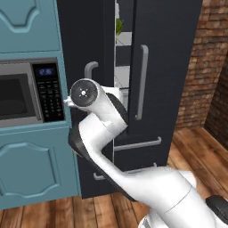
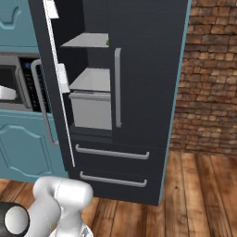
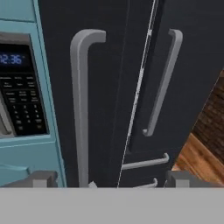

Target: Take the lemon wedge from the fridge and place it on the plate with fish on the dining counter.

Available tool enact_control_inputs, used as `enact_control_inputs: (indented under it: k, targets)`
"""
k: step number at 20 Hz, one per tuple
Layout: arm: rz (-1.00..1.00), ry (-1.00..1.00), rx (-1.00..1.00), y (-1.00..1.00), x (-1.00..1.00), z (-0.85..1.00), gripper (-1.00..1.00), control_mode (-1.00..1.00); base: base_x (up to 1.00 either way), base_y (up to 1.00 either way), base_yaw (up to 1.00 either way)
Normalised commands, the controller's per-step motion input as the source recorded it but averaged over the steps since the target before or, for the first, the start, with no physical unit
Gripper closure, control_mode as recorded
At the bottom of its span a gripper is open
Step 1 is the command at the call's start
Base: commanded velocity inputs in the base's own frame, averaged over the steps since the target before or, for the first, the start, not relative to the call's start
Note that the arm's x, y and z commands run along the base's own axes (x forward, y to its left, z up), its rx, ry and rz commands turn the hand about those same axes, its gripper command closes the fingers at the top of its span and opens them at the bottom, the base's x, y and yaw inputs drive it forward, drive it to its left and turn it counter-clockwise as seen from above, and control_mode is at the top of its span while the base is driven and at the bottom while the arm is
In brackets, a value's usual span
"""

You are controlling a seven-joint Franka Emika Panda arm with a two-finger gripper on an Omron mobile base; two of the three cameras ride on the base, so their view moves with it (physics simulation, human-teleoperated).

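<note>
Pincer [image 3: 107, 179] released, tips held back in front of the left door handle [image 3: 81, 105] at 12 o'clock; fridge [image 2: 139, 92] door only ajar, so reaching in risks clipping its edge.

Even, flat rendered light with no clear source fills all three views. The fridge [image 2: 139, 69] stays a matte black without glare (its pale inner shelves read brighter in the right base view). Shadows are faint and soft. Edges look slightly soft and pixelated; no lens distortion shows.
</note>
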Motion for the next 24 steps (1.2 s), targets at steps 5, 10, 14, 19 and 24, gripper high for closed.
enact_control_inputs:
  k: [5,10,14,19,24]
  targets:
    - [0.14,-0.01,0.23,-1.0,-0.32,0.0,-1.0,-1.0,0.0,0.0,0.0]
    - [0.29,0.0,0.29,-1.0,0.0,0.05,-1.0,-1.0,0.0,0.0,0.0]
    - [0.3,0.0,0.29,-1.0,0.02,0.2,-1.0,-1.0,0.0,0.0,0.0]
    - [0.28,0.03,0.22,-0.91,0.5,0.06,-1.0,-1.0,0.0,0.0,0.0]
    - [0.08,0.14,0.05,-0.15,1.0,0.0,-1.0,-1.0,0.0,0.0,0.0]
